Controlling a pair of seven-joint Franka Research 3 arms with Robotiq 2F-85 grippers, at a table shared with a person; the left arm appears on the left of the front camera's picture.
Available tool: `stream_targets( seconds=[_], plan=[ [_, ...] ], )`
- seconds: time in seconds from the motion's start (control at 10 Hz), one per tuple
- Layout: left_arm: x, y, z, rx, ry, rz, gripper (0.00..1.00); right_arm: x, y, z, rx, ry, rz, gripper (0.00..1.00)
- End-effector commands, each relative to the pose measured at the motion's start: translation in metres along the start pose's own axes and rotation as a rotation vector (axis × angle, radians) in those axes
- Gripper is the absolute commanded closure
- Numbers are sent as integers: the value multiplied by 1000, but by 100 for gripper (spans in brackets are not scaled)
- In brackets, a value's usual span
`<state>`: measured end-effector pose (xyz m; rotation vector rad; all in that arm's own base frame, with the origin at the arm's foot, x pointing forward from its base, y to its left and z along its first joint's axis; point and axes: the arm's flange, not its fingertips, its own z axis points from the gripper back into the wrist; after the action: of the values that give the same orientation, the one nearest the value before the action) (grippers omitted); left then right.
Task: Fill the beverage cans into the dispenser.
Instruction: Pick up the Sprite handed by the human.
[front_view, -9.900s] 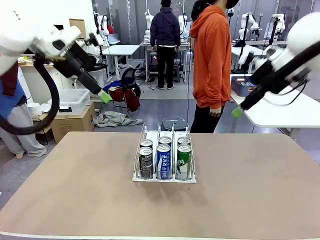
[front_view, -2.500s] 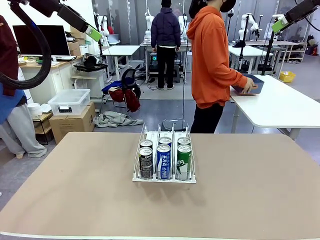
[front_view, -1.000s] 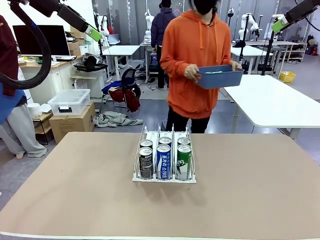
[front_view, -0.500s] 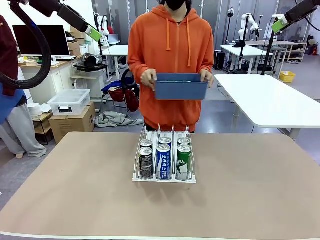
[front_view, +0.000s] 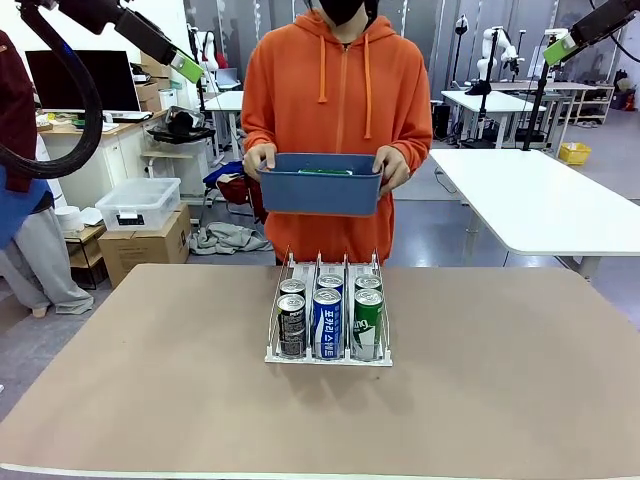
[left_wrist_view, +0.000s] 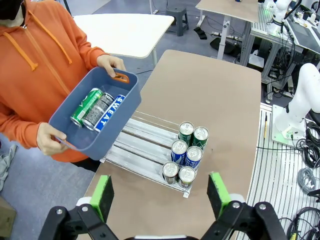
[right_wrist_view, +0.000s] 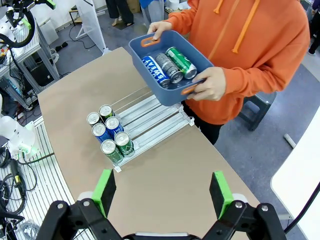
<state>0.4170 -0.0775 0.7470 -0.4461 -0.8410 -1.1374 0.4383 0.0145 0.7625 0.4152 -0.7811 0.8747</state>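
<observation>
The dispenser (front_view: 328, 352) stands mid-table with several beverage cans upright at its front: black (front_view: 291, 325), blue-and-white (front_view: 327, 322) and green (front_view: 367, 323), each with another behind. A person in an orange hoodie at the far edge holds a blue tub (front_view: 320, 190) above the dispenser's back end. Three more cans (left_wrist_view: 97, 109) lie in the tub (right_wrist_view: 150, 50). My left gripper (front_view: 186, 67) hangs high at the upper left, open (left_wrist_view: 161, 192), far above the dispenser (left_wrist_view: 135, 145). My right gripper (front_view: 560, 46) is high at the upper right, open (right_wrist_view: 162, 192), holding nothing.
The brown table (front_view: 500, 380) has bare room on both sides of the dispenser. A white table (front_view: 540, 200) stands behind at the right. A clear storage box (front_view: 138, 203) on a cardboard box sits on the floor at the left, near another person (front_view: 20, 200).
The person has carried the blue tub from the white table at the right to the far edge, directly behind the dispenser, and lowered it a little. Both arms have risen.
</observation>
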Motion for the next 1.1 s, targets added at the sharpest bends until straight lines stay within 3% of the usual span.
stream_targets(
  seconds=[0.0, 1.0],
  plan=[
    [0, -1, 1, -6, -8, 0, 0, 1, -1, -1, -9, -6, -5, 0],
    [0, -1, 1, -6, -8, 0, 0, 1, -1, -1, -9, -6, -5, 0]
  ],
)
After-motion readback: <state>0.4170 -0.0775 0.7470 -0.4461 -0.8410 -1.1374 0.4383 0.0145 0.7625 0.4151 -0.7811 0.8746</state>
